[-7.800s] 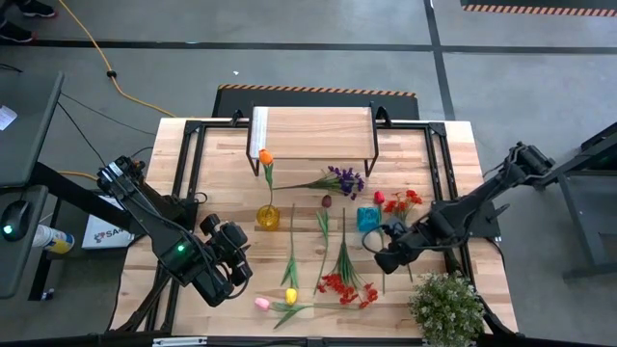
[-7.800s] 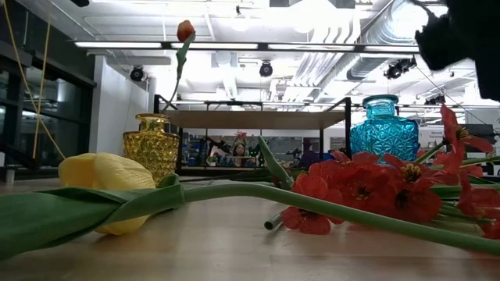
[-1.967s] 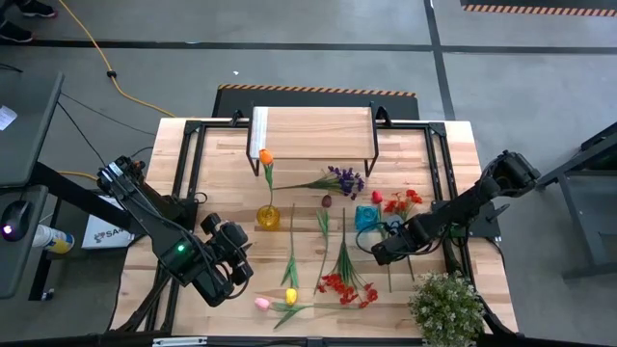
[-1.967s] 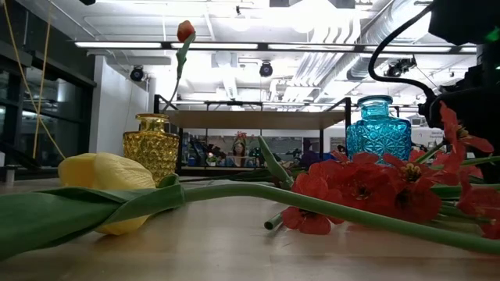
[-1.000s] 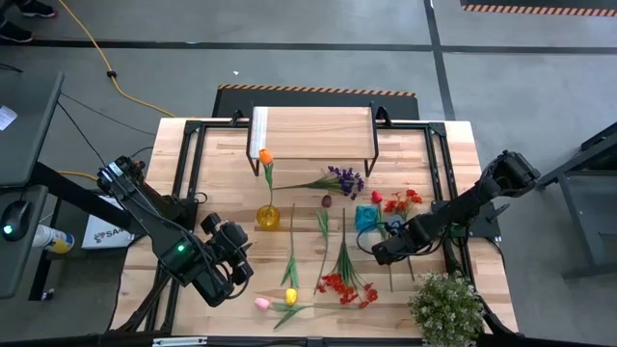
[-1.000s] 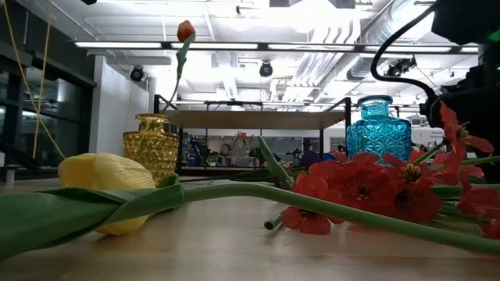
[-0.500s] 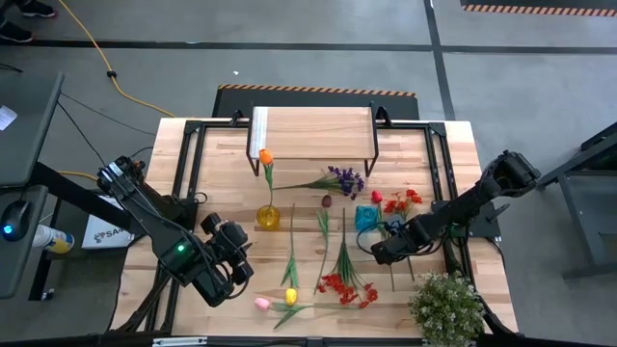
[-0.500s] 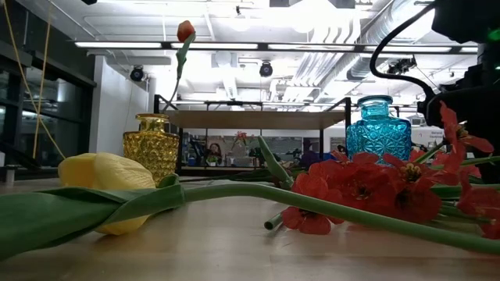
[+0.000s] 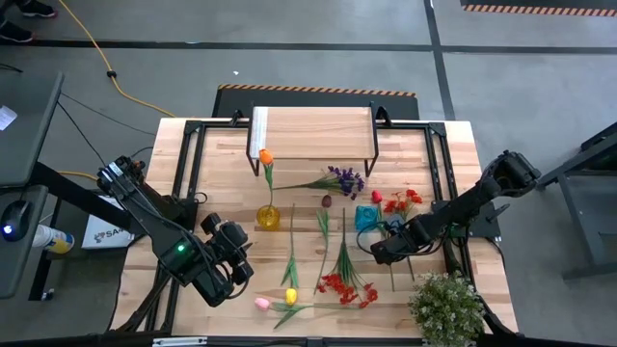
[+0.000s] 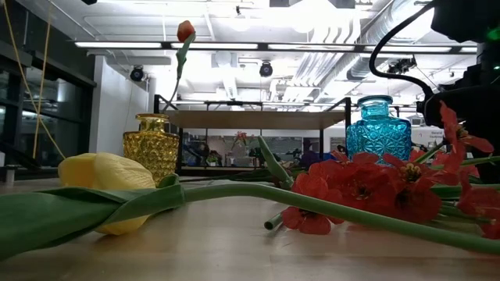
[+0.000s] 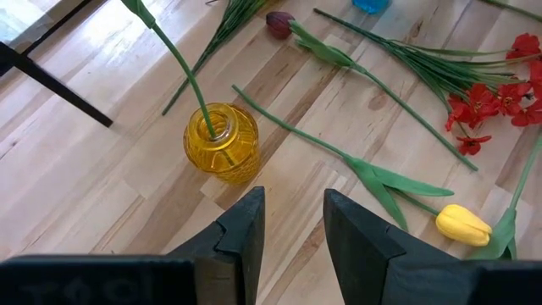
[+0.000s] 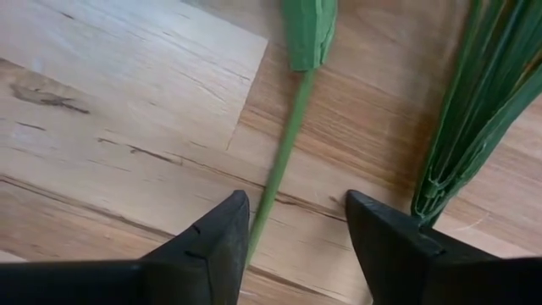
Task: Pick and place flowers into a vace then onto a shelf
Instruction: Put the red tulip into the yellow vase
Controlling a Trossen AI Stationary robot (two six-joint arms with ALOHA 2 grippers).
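So far: orange tulip stands in yellow vase.
Left: other flowers on table, shelf bare.
My right claw: parted astride a green stem, gripping nothing.
My left claw: parted, empty.

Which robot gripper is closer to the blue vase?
The right gripper. It sits just beside the blue vase, toward the table's front. The left gripper is far off, past the yellow vase.

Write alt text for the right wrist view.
The right gripper sits low over the wooden tabletop, its two dark fingers apart on either side of a thin green flower stem. A bundle of green stems lies alongside.
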